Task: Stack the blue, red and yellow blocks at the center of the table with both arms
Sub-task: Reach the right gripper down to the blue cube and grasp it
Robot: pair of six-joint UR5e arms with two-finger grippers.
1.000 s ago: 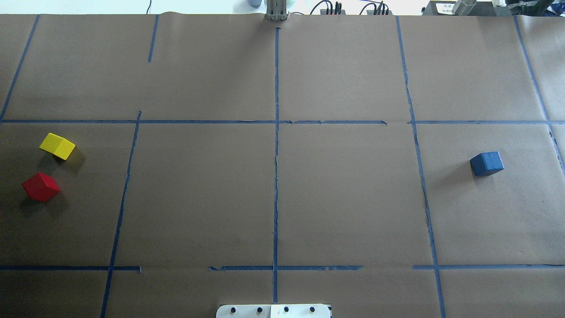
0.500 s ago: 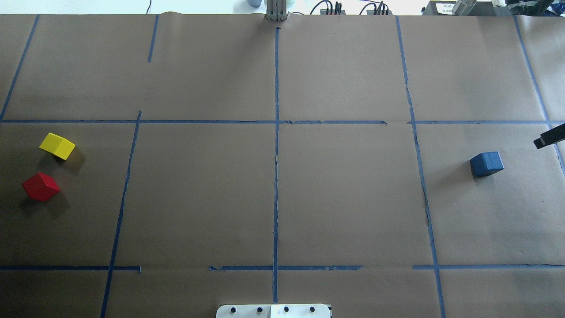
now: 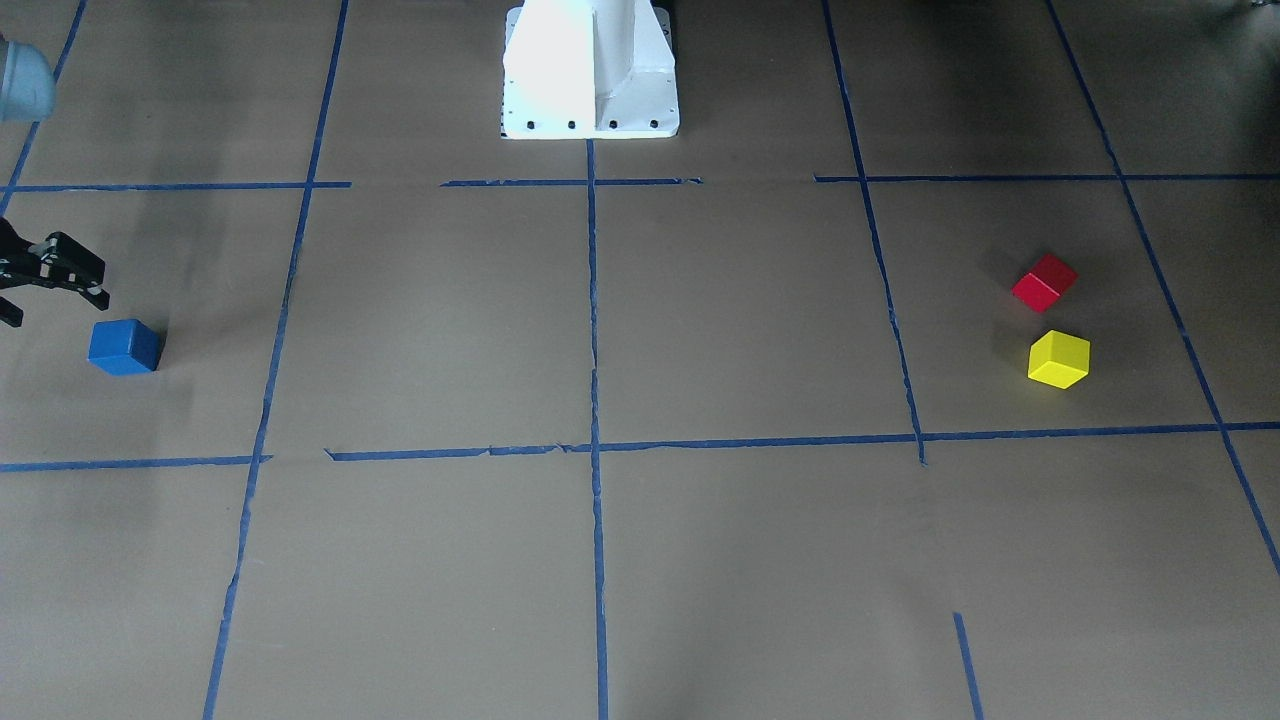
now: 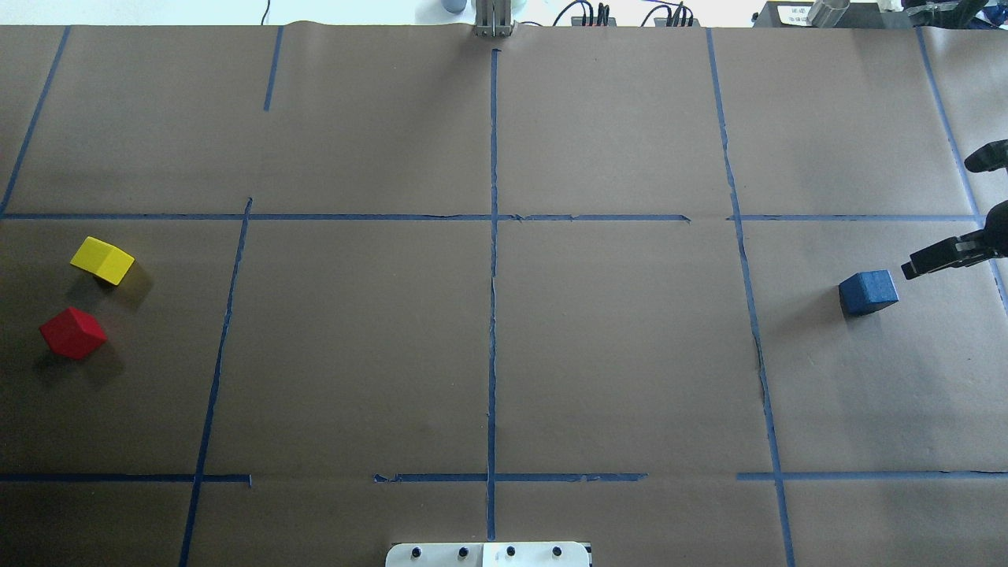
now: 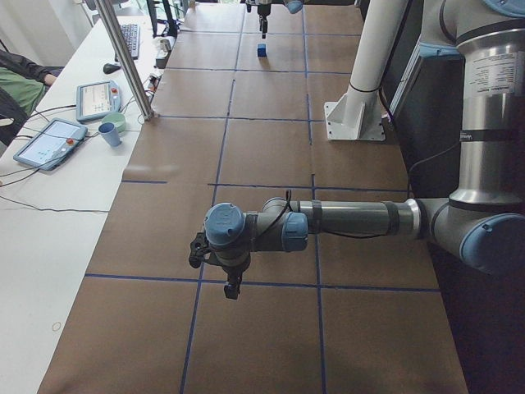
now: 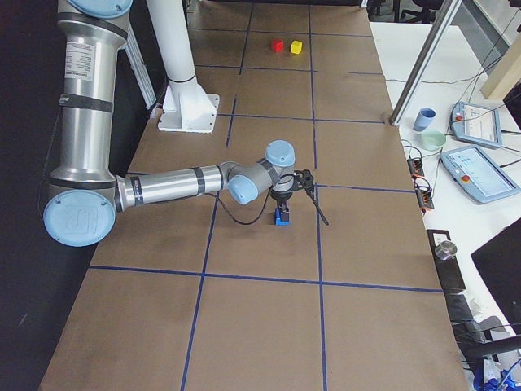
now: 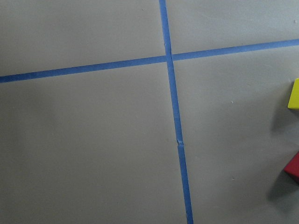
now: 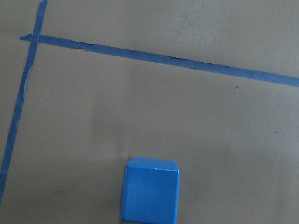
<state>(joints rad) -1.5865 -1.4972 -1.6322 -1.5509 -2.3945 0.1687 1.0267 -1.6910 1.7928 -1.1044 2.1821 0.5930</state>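
The blue block [image 4: 868, 292] sits on the table's right side; it also shows in the front view [image 3: 124, 347] and low in the right wrist view [image 8: 150, 190]. My right gripper [image 4: 939, 220] is open and empty, just right of the block and apart from it; it shows at the front view's left edge [image 3: 55, 308]. The yellow block [image 4: 102, 260] and red block [image 4: 72, 333] lie close together at the far left. Both peek in at the left wrist view's right edge. My left gripper [image 5: 233, 286] shows only in the exterior left view; it is empty, but I cannot tell whether it is open or closed.
Blue tape lines [image 4: 493, 315] grid the brown paper table. The robot's white base [image 4: 488, 555] stands at the near edge's middle. A metal post [image 5: 123, 57], tablets and cups are on the operators' side table [image 5: 49, 189].
My right gripper has come in from the right edge and moved left towards the blue block. The three blocks have not moved.
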